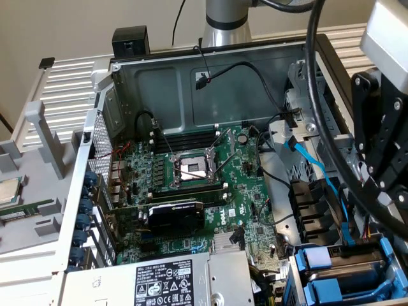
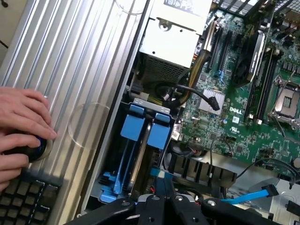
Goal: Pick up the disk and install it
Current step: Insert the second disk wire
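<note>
Two blue plastic carrier frames (image 2: 145,130) stand side by side in the drive bay at the case's corner. In the exterior view the same bay (image 1: 341,268) sits at the lower right, and a dark and silver disk (image 1: 357,260) lies slotted between the blue frames. My gripper (image 2: 164,185) hangs just above this bay with its black fingers pressed together and nothing between them. In the exterior view the gripper (image 1: 387,191) is a black linkage at the right edge, above the bay, partly crossed by a thick black cable.
The open case holds a green motherboard (image 1: 204,185) with an empty processor socket, a black card and the grey power-supply box (image 1: 172,284). Blue cables (image 1: 319,166) run beside the bay. A person's hands (image 2: 21,131) rest on a knob beside a keyboard, on the ribbed grey panel.
</note>
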`<state>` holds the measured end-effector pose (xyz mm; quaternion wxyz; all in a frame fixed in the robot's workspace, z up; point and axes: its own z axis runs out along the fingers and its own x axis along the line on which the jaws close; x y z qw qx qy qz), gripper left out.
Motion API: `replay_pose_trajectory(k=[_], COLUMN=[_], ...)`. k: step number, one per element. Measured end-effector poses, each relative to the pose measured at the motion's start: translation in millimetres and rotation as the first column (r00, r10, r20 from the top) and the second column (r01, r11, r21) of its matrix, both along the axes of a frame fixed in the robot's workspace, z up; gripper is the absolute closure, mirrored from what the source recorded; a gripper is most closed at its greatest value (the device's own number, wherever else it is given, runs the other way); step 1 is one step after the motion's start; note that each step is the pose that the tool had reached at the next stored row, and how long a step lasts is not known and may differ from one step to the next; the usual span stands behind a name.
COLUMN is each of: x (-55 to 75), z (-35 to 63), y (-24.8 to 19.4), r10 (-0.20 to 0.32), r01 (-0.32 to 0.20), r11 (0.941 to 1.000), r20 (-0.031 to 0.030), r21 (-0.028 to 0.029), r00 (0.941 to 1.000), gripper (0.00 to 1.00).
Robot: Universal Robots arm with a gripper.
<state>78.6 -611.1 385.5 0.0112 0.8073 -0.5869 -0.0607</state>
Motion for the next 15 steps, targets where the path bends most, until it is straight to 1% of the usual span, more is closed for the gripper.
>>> replay_pose_trajectory(k=[4, 8, 11, 13, 15], x=[0.3, 0.4, 0.4, 0.4, 0.5], z=[0.0, 0.0, -0.1, -0.1, -0.1], y=[0.0, 0.0, 0.0, 0.0, 0.0], r10=[0.06, 0.116, 0.166, 0.202, 0.237], r01=[-0.06, -0.116, -0.166, -0.202, -0.237], r11=[0.9982, 0.9932, 0.9862, 0.9794, 0.9714], r20=[0.0001, 0.0003, 0.0007, 0.001, 0.0013], r21=[0.0029, 0.0056, 0.0083, 0.0099, 0.0114], r00=[0.9982, 0.9932, 0.9862, 0.9795, 0.9714], gripper=[0.89, 0.89, 0.89, 0.89, 0.89])
